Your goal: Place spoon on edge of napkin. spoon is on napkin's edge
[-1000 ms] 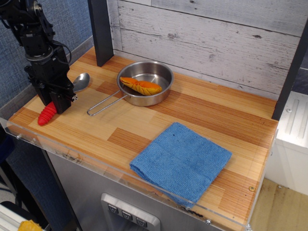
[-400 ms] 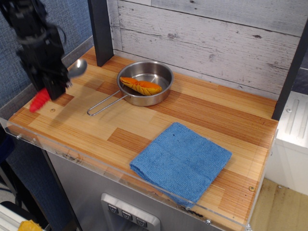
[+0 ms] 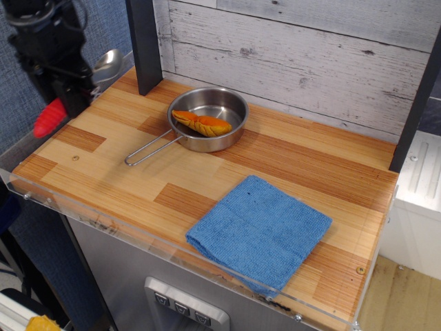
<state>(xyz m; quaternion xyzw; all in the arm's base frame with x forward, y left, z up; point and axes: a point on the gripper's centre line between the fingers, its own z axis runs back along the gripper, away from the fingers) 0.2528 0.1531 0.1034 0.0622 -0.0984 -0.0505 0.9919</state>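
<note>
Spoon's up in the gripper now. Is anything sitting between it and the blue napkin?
The pan with the orange toy lies behind the direct line from the spoon to the napkin; its wire handle reaches closest. Otherwise only bare wood.

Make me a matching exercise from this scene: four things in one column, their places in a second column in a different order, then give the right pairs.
Things:
1. spoon
2. napkin
3. orange toy
4. pan

Places:
A. inside the pan
B. flat on the table, near its front edge
C. held in the gripper above the table's left end
D. on the table near the back wall

Pairs: 1-C, 2-B, 3-A, 4-D
</note>
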